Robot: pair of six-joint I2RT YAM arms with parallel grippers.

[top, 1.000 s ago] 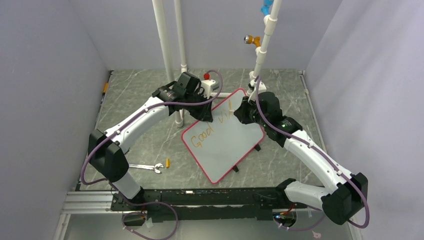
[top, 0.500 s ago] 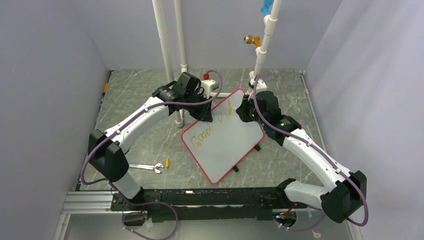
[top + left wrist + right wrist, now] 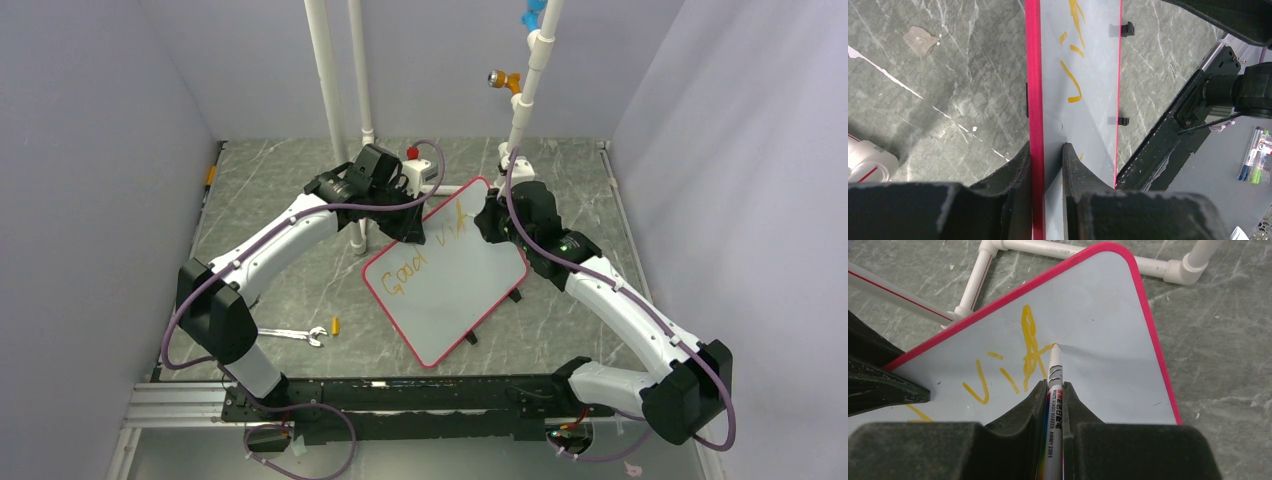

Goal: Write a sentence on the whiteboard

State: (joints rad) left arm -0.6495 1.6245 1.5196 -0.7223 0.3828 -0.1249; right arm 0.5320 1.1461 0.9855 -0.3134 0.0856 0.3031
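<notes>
Over on the left a wrench lay on the table, out of it all. The left gripper had its fingers drawn narrow on the red rim of the whiteboard, one finger on either side of the edge, steadying it. The board sat mid-table between the two arms, turned corner-on. Across it ran the sentence, so far "Good vi" and a part-made letter. The right gripper was clamped tight on a marker, whose tip touched the board at that letter. I took it to be midway through "vibes". The next move would call for a light, steady stroke to close the letter without skidding the board. No container showed in any view.
</notes>
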